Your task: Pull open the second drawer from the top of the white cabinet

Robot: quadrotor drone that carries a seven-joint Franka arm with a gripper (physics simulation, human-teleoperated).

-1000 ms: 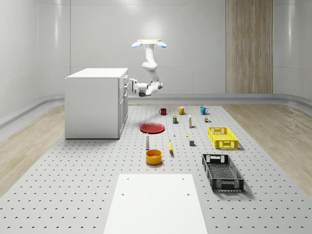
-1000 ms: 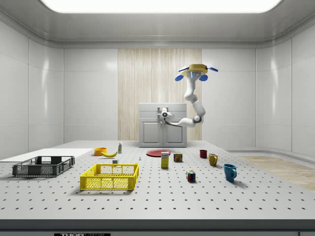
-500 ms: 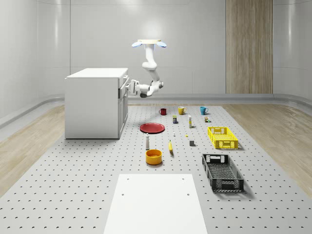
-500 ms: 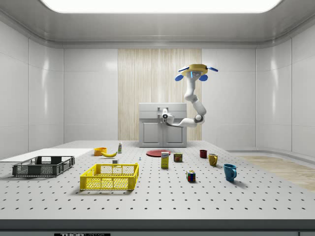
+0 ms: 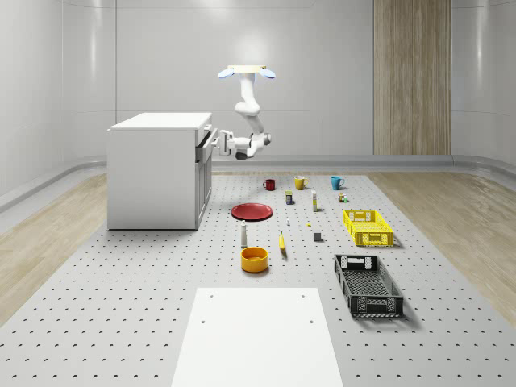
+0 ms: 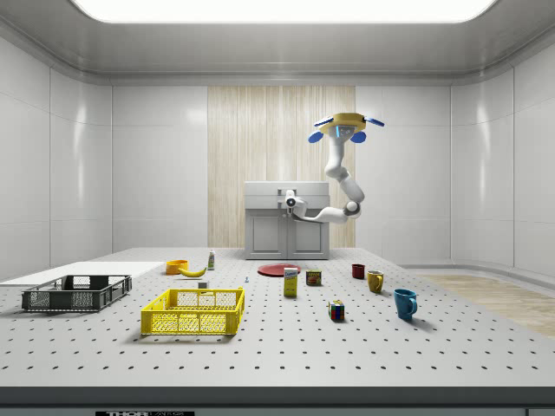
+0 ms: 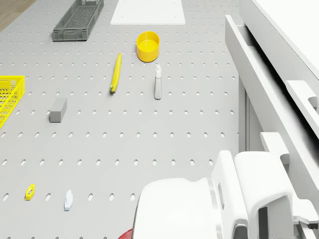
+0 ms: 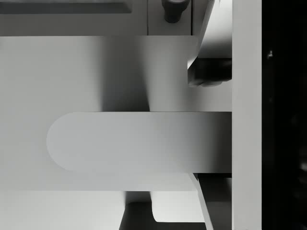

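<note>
flat cream-yellow rectangular drone body (image 5: 246, 70) with pale blue rotor discs (image 6: 323, 136) at either side. glossy white seven-joint arm (image 5: 249, 110) built of rounded segments, with darker grey bands at joints. white blocky wrist housing (image 7: 259, 191) with rounded corners, a slot-shaped cut-out and a grey metal ring.
</note>
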